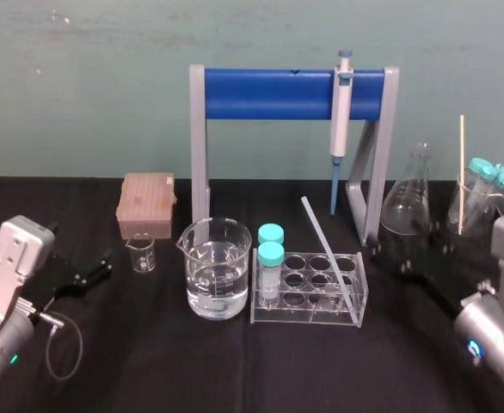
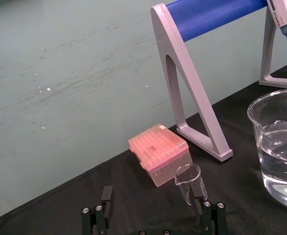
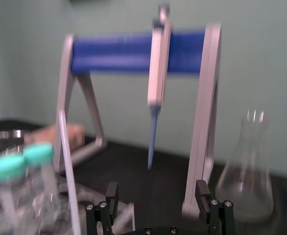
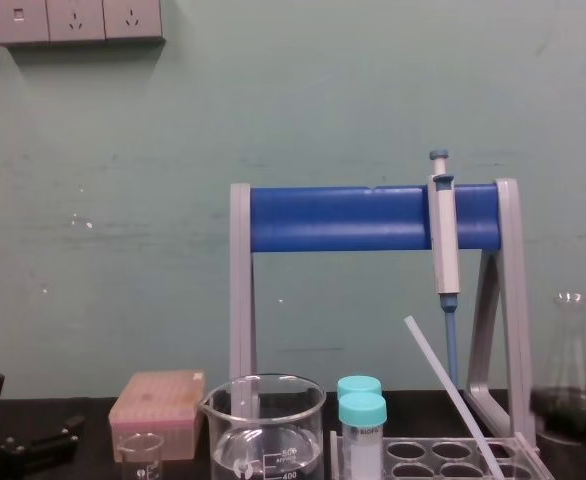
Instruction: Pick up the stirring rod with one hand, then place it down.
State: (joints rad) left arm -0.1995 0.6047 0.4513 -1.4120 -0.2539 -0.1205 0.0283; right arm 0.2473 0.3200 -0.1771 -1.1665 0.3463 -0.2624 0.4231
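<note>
Right wrist view: right claw [image 3: 156, 192] spread open, empty, just short of rack [image 1: 308, 315]. Left claw [image 1: 95, 270] likewise spread, parked at 9 o'clock on table [image 1: 149, 370]. Stirring rod [image 1: 328, 255] leaning in rack, 3 o'clock of beaker [image 1: 218, 268], top tipped toward 11 o'clock. Probably light, stiff, slick, brittle: pinch gently on bare upper shaft.

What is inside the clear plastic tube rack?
The clear plastic tube rack holds two teal-capped tubes in its left holes and the thin translucent glass stirring rod leaning in a right hole; other holes look empty. The rod's lower tip is obscured by the rack's walls.
</note>
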